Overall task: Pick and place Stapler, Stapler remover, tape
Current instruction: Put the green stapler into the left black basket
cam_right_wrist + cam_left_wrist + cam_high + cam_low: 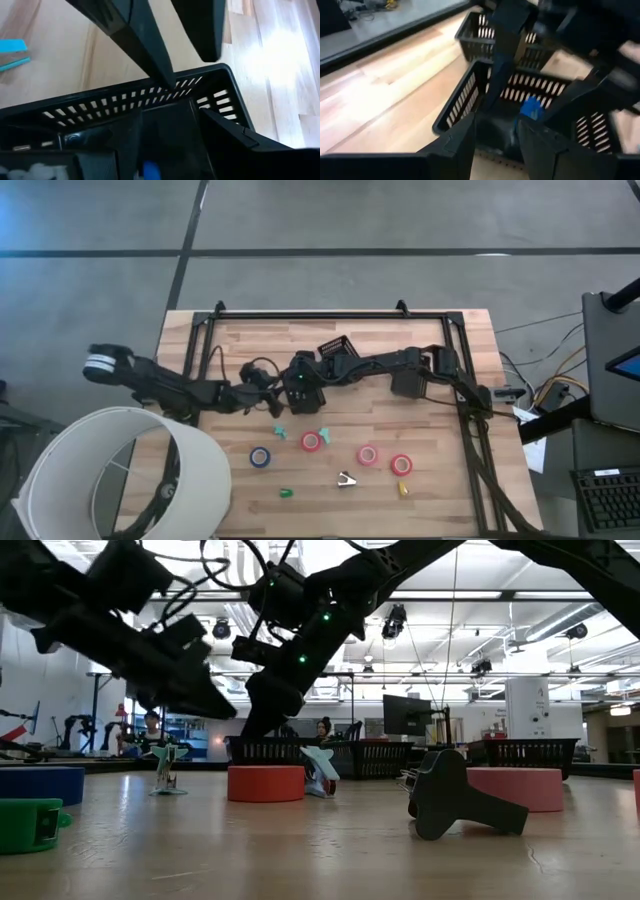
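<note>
Four tape rolls (311,442) lie loose on the table (440,495), a blue object binned visibly.
Both grippers, left gripper (277,397) and right gripper (300,383), hover with spread jaws, empty, over the mesh bin (470,92).

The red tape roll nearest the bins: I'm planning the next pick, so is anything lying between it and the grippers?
Only the two teal stapler removers, just beside the red tape roll. Both grippers, left and right, hang over the black bin.

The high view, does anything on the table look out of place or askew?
Yes. One black mesh bin sits skewed to the table's edges, while a second bin lies under both grippers. A large white cylinder overhangs the table's near left corner.
</note>
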You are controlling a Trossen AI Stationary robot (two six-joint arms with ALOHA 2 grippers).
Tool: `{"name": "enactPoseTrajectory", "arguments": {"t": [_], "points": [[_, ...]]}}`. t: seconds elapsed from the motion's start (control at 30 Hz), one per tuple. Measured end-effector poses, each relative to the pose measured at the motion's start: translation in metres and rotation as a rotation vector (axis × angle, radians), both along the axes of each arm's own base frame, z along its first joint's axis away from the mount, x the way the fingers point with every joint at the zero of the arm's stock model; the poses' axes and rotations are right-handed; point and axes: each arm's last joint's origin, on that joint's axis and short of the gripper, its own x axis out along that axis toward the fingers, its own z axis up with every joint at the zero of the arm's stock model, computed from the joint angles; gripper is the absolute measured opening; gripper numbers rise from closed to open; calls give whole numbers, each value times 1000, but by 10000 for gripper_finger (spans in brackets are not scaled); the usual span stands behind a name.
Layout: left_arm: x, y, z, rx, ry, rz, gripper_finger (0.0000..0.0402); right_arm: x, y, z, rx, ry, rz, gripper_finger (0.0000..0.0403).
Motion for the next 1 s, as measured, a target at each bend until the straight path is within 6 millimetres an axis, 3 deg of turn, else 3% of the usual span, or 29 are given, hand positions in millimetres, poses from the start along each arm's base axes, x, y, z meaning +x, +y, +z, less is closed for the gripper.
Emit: {"name": "enactPoseTrajectory", "arguments": {"t": [0.27,0.5,0.67,0.77,1.0], "points": [[7,-2,13,11,7,-68,145,-2,0,16,10,67,-20,194],[2,-17,32,-229,-71,-511,145,-19,2,43,120,123,-153,194],[2,-33,33,-298,-86,-654,145,-30,13,63,126,90,-137,194],[3,-47,28,-281,-58,-724,145,-42,23,74,126,78,-114,194],[6,-83,23,-231,-99,-901,145,-86,49,77,174,33,-112,194]]}}
